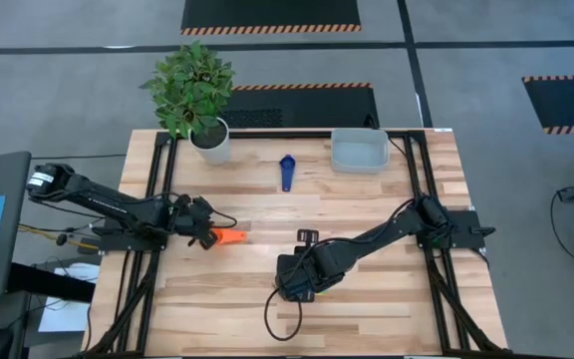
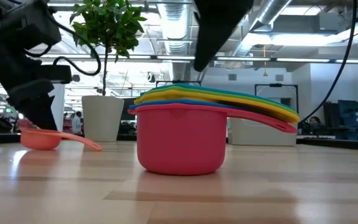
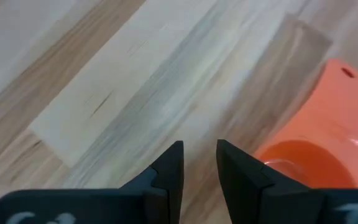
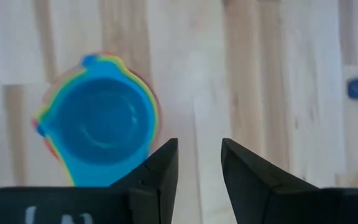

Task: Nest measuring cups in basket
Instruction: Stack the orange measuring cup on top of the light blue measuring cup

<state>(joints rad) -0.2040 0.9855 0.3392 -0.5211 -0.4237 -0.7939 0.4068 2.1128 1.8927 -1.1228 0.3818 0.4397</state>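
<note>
1. Grey floor with striped mats surrounds the wooden worktop [image 1: 367, 229], which carries a potted plant [image 1: 193, 88] and the basket [image 1: 359, 151] at its far edge.
2. From the left side the left arm reaches low across the boards; the left gripper [image 1: 207, 235] has its fingers a little apart, holding nothing, just beside the orange cup [image 1: 230, 236].
3. Bent at the elbow, the right arm reaches toward the near middle; the right gripper [image 1: 295, 286] hangs over the stacked cups [image 2: 194, 134], its fingers apart and empty.
4. The low view shows the stack's layers: red outside, then blue, green, yellow.
5. The high view shows the dark blue cup [image 1: 287, 172] lying alone, near the basket.
6. No writing is readable.
</note>
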